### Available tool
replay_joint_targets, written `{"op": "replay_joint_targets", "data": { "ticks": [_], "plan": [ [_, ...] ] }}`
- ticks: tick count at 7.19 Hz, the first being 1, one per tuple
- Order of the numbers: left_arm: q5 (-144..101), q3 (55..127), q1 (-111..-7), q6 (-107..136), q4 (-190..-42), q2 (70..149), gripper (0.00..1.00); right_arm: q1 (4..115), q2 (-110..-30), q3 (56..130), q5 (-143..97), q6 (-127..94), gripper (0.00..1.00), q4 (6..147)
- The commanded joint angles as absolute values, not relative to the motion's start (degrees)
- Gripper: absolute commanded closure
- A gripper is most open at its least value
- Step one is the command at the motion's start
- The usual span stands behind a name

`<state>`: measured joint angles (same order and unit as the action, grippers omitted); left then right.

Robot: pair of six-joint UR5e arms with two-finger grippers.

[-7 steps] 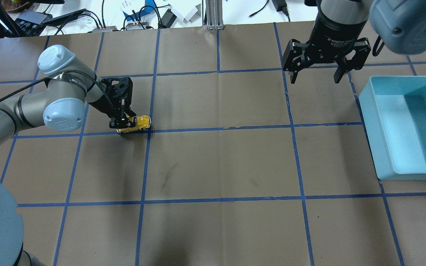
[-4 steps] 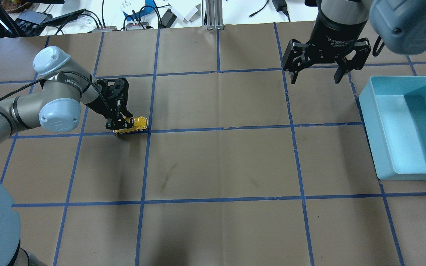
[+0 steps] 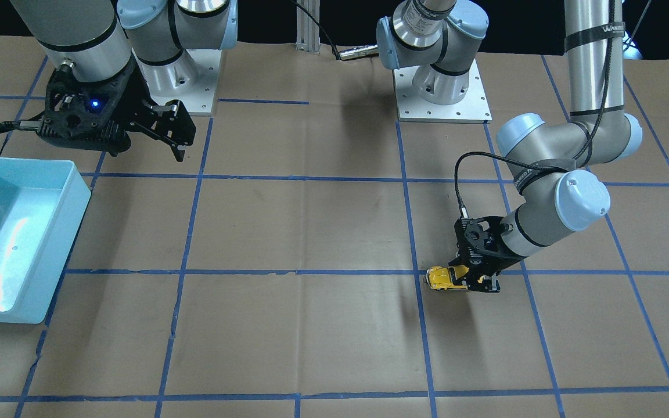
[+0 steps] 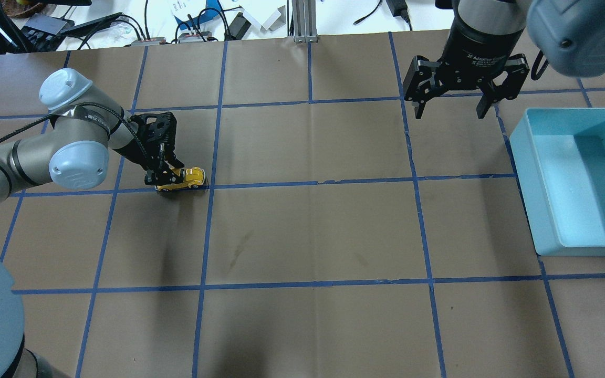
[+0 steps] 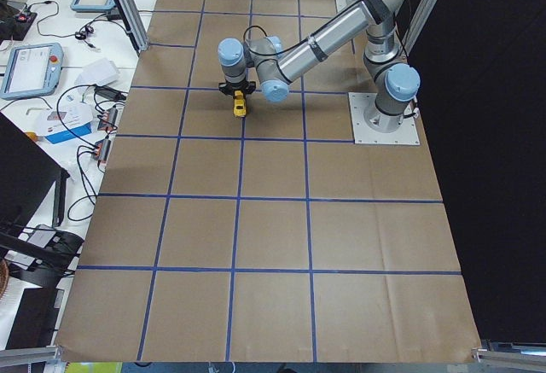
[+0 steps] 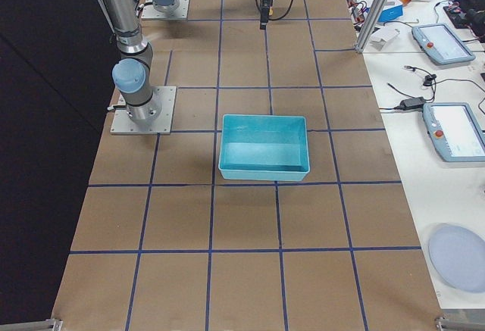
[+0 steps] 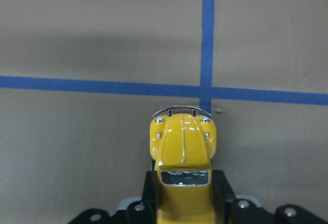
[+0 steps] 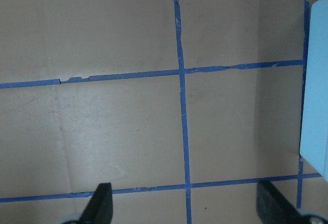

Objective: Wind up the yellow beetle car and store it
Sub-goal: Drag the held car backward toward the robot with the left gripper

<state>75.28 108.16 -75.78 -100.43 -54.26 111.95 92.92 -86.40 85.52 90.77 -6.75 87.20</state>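
The yellow beetle car [image 4: 187, 178] stands on the brown paper on a blue tape line, left of the table's middle. It also shows in the front view [image 3: 442, 278], the left side view [image 5: 240, 107] and the left wrist view [image 7: 183, 144], nose pointing away from the wrist. My left gripper [image 4: 164, 180] is low on the table and shut on the car's rear half, its fingers [image 7: 222, 193] pressed on both sides. My right gripper [image 4: 449, 112] is open and empty, held high above the table left of the bin.
A light blue bin [image 4: 531, 194] stands at the right edge, seen too in the front view [image 3: 73, 215] and the right side view [image 6: 264, 172]. Blue tape lines grid the paper. Cables and devices lie beyond the far edge.
My left gripper has moved left along the tape line, drawing the car backwards with it. The right gripper has barely moved.
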Motion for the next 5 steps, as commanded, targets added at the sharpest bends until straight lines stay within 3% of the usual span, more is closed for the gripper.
{"op": "replay_joint_targets", "data": {
  "ticks": [1,5],
  "plan": [
    [75.06,108.37,-75.06,-100.72,-54.49,111.80,0.78,92.98,-86.40,85.52,90.70,-6.59,0.00,87.10],
    [74.09,110.13,-73.39,-103.80,-54.40,111.10,0.78,93.16,-86.48,85.52,90.88,-6.77,0.00,87.10]
  ]
}}
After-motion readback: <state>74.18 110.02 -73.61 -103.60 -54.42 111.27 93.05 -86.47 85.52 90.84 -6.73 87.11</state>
